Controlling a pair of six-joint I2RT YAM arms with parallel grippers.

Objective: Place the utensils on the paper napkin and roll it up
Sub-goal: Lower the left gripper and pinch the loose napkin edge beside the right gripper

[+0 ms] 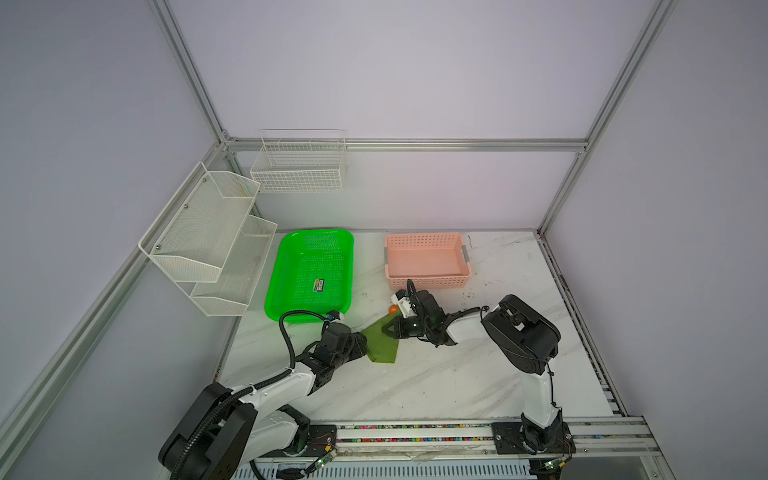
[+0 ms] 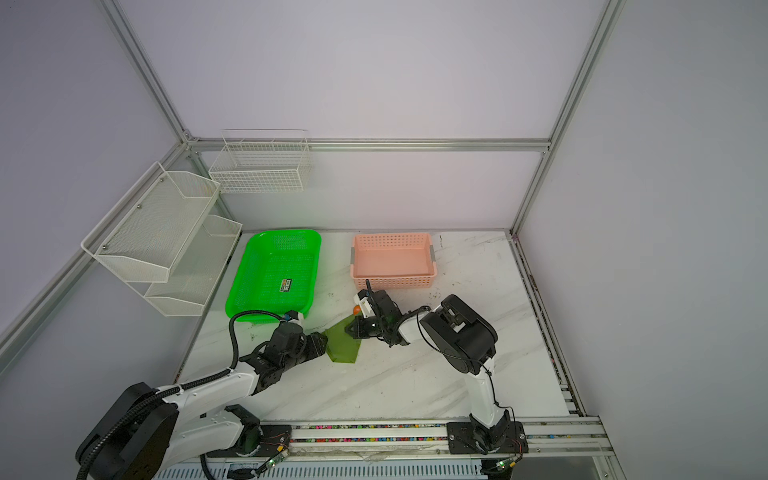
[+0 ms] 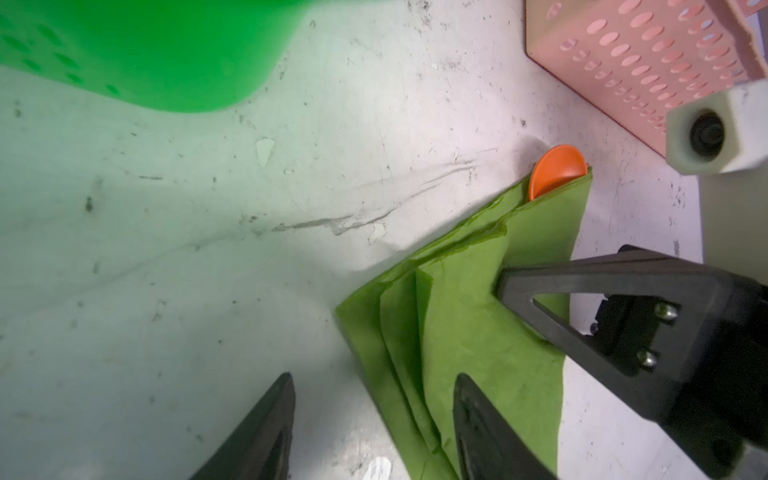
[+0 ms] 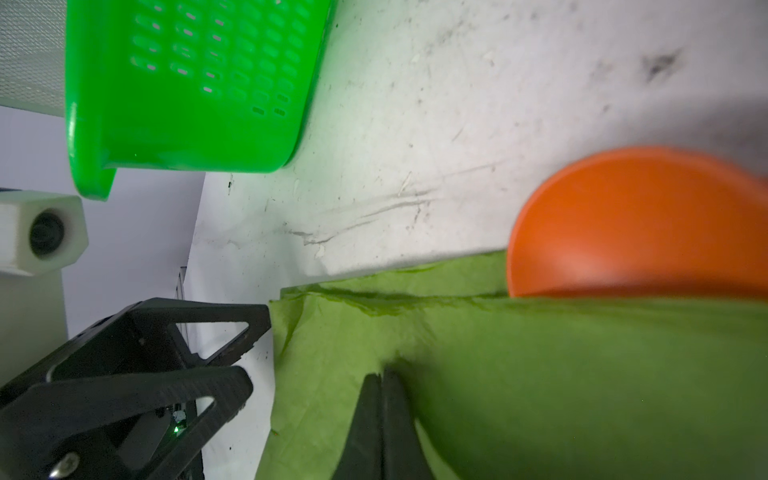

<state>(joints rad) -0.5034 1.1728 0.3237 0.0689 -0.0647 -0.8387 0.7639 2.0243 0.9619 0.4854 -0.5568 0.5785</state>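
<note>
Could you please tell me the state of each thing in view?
paper napkin: folded over, lying flat.
spoon: bowl poking from the napkin's end.
left gripper: jaws open at the napkin's edge.
right gripper: jaws shut, tips on the napkin.
green tray: only a label inside.
pink basket: empty.

Just below centre in both top views, the paper napkin (image 1: 384,349) wraps the spoon (image 1: 392,309): only its orange bowl shows, the handle hidden in folds. In my right wrist view that bowl is blurred and cropped by the frame edge.
</note>
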